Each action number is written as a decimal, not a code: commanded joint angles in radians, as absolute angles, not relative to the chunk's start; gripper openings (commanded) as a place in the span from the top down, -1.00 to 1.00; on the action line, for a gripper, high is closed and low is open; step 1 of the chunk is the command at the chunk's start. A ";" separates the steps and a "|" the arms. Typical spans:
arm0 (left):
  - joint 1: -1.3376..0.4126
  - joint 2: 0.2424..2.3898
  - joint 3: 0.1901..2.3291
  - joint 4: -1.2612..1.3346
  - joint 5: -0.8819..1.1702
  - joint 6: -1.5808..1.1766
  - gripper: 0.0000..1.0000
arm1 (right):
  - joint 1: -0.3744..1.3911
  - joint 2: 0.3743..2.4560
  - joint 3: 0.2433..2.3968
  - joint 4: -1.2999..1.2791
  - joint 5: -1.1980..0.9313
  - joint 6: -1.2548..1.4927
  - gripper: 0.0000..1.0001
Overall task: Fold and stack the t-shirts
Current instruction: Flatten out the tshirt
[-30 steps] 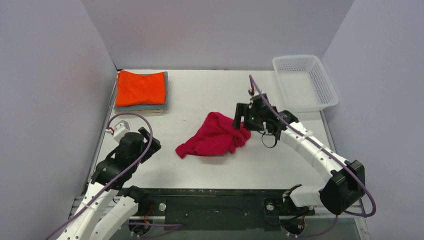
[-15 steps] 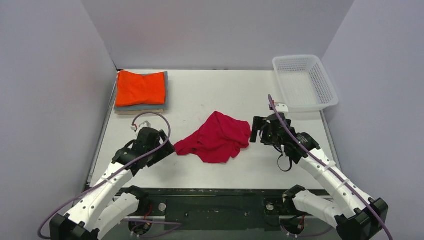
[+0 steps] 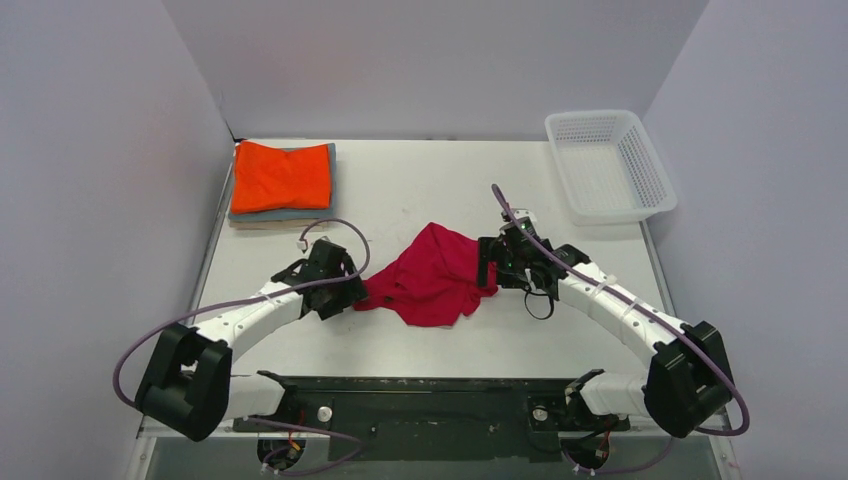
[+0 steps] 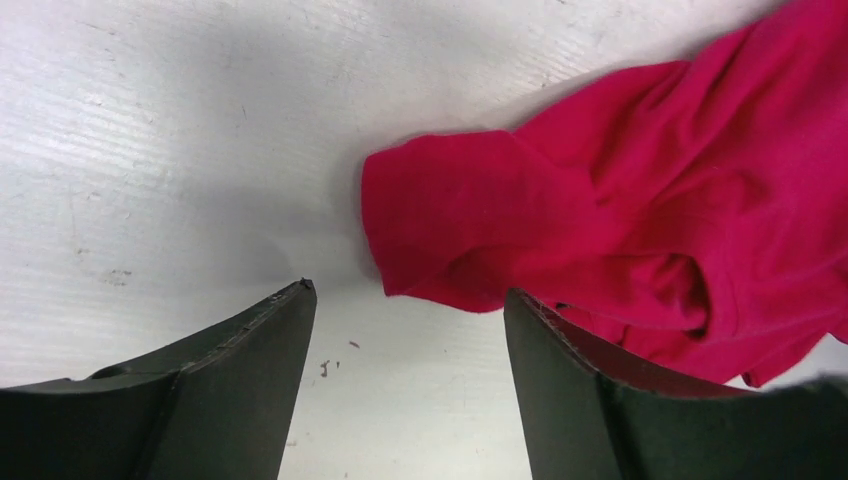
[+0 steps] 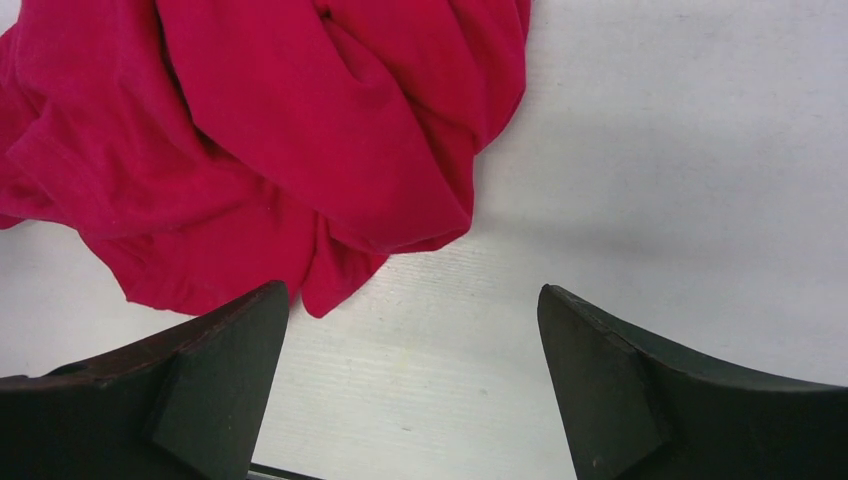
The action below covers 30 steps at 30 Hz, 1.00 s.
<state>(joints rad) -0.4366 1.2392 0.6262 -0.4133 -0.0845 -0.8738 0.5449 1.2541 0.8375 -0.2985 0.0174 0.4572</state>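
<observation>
Two grippers flank the crumpled crimson t-shirt, which lies in a heap near the middle of the white table. My left gripper sits low at the shirt's left tip, jaws spread wide and holding nothing — a folded corner of cloth lies just ahead of the fingers. My right gripper is at the shirt's right side, also wide apart and empty, with red cloth reaching down to one finger. At the far left corner the orange t-shirt tops a folded stack, over the grey-blue t-shirt and the beige t-shirt. The white mesh basket sits far right — well apart.
</observation>
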 commanded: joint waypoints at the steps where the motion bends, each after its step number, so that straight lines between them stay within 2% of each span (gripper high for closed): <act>1: -0.433 1.307 0.634 -0.304 -0.080 -0.856 -0.54 | 0.554 1.299 0.846 -0.238 0.008 0.485 -0.76; 9: -0.431 1.454 0.636 -0.169 -0.068 -0.891 -0.20 | 0.569 1.423 0.864 -0.213 0.009 0.483 -0.54; 11: -0.434 1.487 0.647 -0.154 -0.052 -0.895 0.30 | 0.570 1.452 0.872 -0.214 0.014 0.483 -0.43; 12: -0.435 1.504 0.653 -0.153 -0.050 -0.899 0.84 | 0.571 1.459 0.874 -0.212 0.014 0.483 -0.39; 14: -0.437 1.519 0.658 -0.146 -0.044 -0.893 1.00 | 0.573 1.476 0.874 -0.200 0.022 0.483 -0.29; 16: -0.441 1.507 0.655 -0.137 -0.054 -0.885 1.00 | 0.574 1.486 0.875 -0.193 0.038 0.487 -0.09; 18: -0.442 1.471 0.648 -0.143 -0.084 -0.876 1.00 | 0.574 1.496 0.884 -0.200 0.075 0.492 0.39; 23: -0.442 1.307 0.642 -0.185 -0.208 -0.852 1.00 | 0.574 1.503 0.911 -0.222 0.129 0.477 0.94; 24: -0.442 1.286 0.643 -0.205 -0.228 -0.851 1.00 | 0.574 1.499 0.921 -0.228 0.160 0.476 1.00; 30: -0.440 1.104 0.733 -0.333 -0.452 -0.815 1.00 | 0.570 1.331 1.014 -0.354 0.361 0.433 1.00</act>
